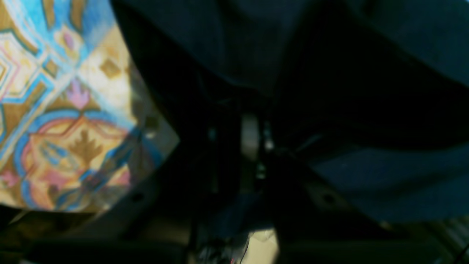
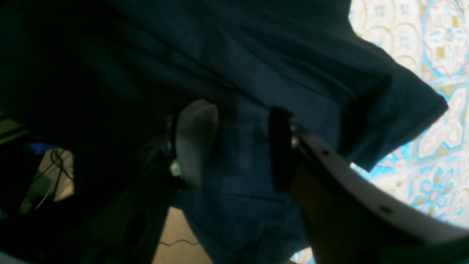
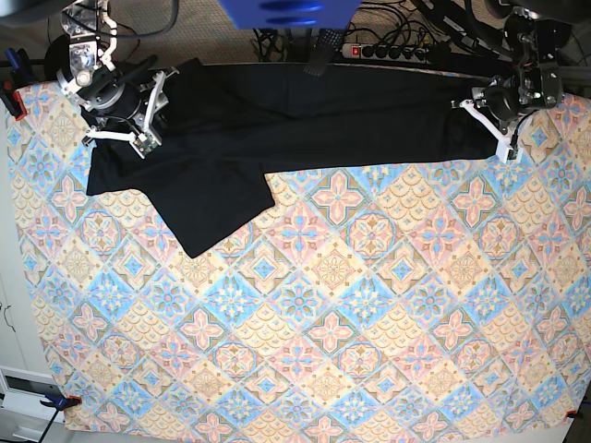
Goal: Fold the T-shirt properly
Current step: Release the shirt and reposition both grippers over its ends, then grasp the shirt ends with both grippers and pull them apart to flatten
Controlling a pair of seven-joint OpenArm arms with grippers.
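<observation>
The black T-shirt lies stretched in a long band along the far edge of the table, with one part hanging down toward the front at the left. My right gripper is at its left end. In the right wrist view its fingers stand apart with dark fabric draped between them, so the gripper is open. My left gripper is at the shirt's right end. The left wrist view is dark and blurred, and the gripper looks closed in the fabric.
The pastel diamond-patterned tablecloth covers the whole table and also shows in the wrist views. A power strip and cables lie behind the far edge. Clamps hold the cloth's corners.
</observation>
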